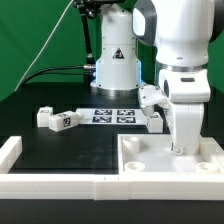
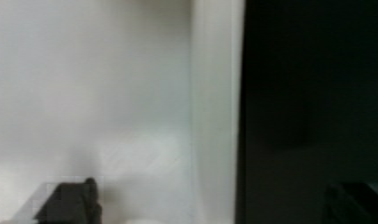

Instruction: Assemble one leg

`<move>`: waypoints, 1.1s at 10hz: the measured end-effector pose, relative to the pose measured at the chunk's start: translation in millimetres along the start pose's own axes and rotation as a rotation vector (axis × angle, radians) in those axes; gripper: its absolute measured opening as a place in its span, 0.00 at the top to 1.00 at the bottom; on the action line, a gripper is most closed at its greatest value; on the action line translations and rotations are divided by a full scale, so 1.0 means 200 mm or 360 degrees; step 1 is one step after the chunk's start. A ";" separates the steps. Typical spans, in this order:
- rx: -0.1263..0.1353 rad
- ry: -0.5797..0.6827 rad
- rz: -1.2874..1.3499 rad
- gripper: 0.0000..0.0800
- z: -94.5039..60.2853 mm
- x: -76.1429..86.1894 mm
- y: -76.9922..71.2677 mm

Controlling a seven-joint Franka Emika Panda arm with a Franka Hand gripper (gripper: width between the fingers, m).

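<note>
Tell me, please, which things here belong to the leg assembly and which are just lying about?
Job in hand: the leg, upright on the white panel; the open hand over it.
Lying about: two tagged blocks at the exterior view's left; the marker board; the white rail in front.

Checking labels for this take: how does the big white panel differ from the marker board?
The panel has a raised rim; the marker board is thin and flat. The marker board carries black tags; the panel shows none. The panel lies nearer the camera; the marker board farther back. Both are white, flat on the black table.
</note>
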State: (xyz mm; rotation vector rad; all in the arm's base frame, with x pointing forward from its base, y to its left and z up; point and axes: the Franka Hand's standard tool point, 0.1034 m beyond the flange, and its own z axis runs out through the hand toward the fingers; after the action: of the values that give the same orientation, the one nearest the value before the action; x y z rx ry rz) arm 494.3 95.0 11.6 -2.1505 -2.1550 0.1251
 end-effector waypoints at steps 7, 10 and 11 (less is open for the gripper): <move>-0.0053 -0.0009 0.0110 0.19 -0.10 -0.01 -0.09; -0.0074 -0.0032 0.0199 0.19 -0.19 0.01 -0.22; -0.0070 -0.0030 0.0234 0.19 -0.18 0.01 -0.21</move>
State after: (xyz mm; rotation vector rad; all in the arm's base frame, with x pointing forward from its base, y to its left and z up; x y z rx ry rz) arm 456.8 95.9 53.2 -2.3405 -2.0257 0.1099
